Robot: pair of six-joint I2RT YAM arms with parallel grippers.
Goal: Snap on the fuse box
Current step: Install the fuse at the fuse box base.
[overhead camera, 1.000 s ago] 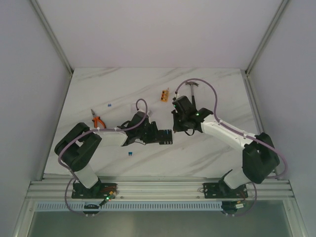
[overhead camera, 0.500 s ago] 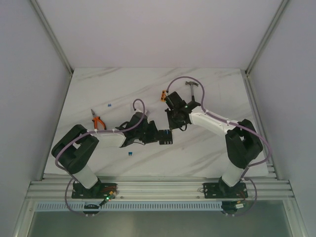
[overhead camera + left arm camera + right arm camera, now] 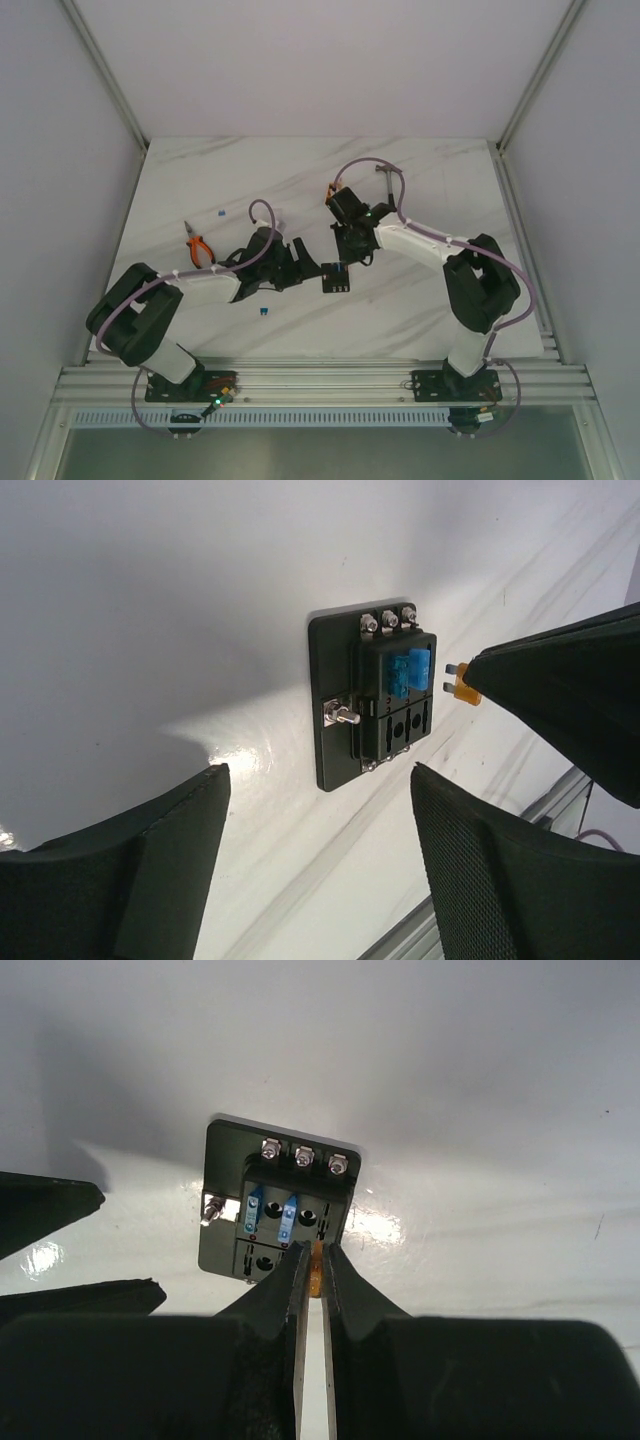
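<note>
The fuse box (image 3: 337, 278) is a small black square box lying flat on the marble table. Two blue fuses (image 3: 408, 670) sit in its top face. My left gripper (image 3: 303, 262) is open and empty, just left of the box, with its fingers (image 3: 150, 870) spread wide and the box (image 3: 375, 705) ahead of them. My right gripper (image 3: 347, 252) hovers just beyond the box, shut on a small orange fuse (image 3: 318, 1266). The fuse's tip is at the box's edge (image 3: 275, 1200), beside the blue fuses. The orange fuse also shows in the left wrist view (image 3: 462, 683).
Orange-handled pliers (image 3: 197, 245) lie at the left. A hammer (image 3: 388, 172) lies at the back right. A small orange block (image 3: 329, 189) peeks out behind the right arm. Loose blue fuses lie at the far left (image 3: 219, 212) and near the front (image 3: 262, 312).
My left gripper has drawn back left off the fuse box and stands open. My right gripper has come down to the box with the orange fuse.
</note>
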